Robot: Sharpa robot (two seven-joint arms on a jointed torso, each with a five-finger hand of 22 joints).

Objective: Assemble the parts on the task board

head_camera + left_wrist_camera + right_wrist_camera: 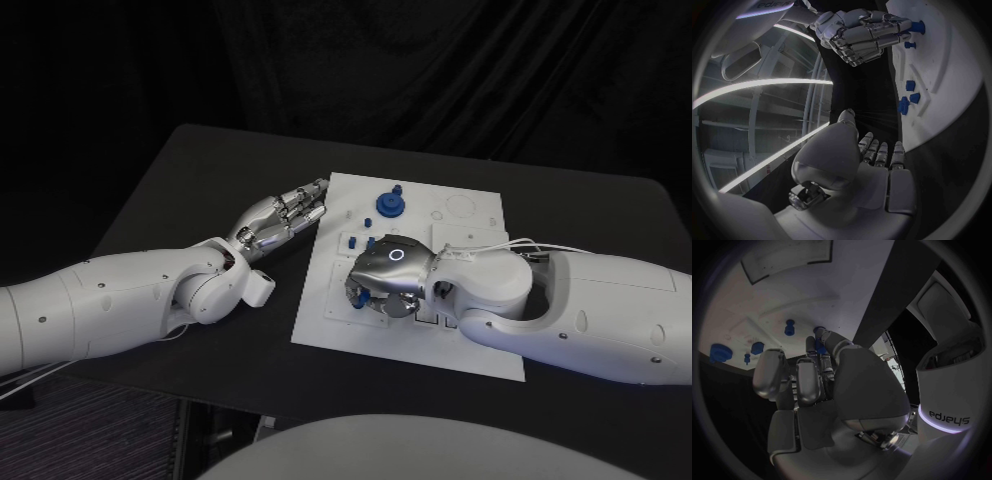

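Task board lies flat mid-table, white. Right hand over board's near-left area, fingers curled down toward surface; small blue part seen at fingertips, firm grip not confirmable. Left hand hovers near board's left edge above table, fingers extended and close together, holding nothing. Blue parts stand on board's far portion, beyond right hand; further small blue pieces near board's left edge. Lettering "sharpa" legible on right arm in right wrist view. Table black; background dark.
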